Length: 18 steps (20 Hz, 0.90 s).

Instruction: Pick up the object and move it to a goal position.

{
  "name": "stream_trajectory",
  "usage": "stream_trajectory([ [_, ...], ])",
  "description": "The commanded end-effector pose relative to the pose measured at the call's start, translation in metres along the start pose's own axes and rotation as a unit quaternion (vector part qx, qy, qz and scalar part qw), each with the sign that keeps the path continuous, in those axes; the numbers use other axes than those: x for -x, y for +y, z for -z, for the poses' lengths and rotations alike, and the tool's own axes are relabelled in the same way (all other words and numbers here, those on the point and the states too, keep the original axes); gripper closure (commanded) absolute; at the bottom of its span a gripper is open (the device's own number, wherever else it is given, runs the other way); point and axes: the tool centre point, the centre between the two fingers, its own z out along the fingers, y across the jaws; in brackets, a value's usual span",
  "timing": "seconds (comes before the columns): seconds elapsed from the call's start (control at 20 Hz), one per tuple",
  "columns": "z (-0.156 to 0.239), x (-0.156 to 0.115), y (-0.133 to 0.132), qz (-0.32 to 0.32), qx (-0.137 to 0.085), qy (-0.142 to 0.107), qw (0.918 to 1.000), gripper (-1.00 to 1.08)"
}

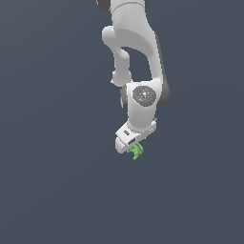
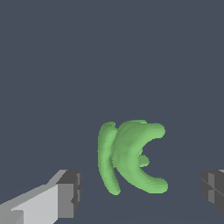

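Note:
The object (image 2: 129, 157) is a bright green thing with curved claw-like prongs. In the wrist view it lies between my two fingertips (image 2: 70, 194), with clear gaps on both sides. My gripper (image 2: 140, 192) is open around it and touches nothing. In the exterior view the object (image 1: 137, 152) peeks out just below the white hand, and the gripper (image 1: 132, 147) hangs right over it; the fingers themselves are hidden by the hand there.
The white arm (image 1: 136, 62) comes down from the top of the exterior view. The ground is a plain dark grey surface (image 1: 52, 190) with nothing else on it in view.

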Motion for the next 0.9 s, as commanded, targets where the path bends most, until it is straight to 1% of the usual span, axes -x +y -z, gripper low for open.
stream_trajectory([
  [0.0, -0.003, -0.002, -0.001, 0.015, 0.000, 0.000, 0.9999, -0.92],
  [0.2, -0.005, -0.003, -0.002, 0.025, 0.000, 0.000, 0.9997, -0.92],
  [0.45, -0.008, -0.002, -0.002, 0.023, 0.000, 0.000, 0.9997, -0.92],
  [0.85, -0.045, -0.002, -0.003, 0.025, 0.000, 0.000, 0.9997, -0.92],
])
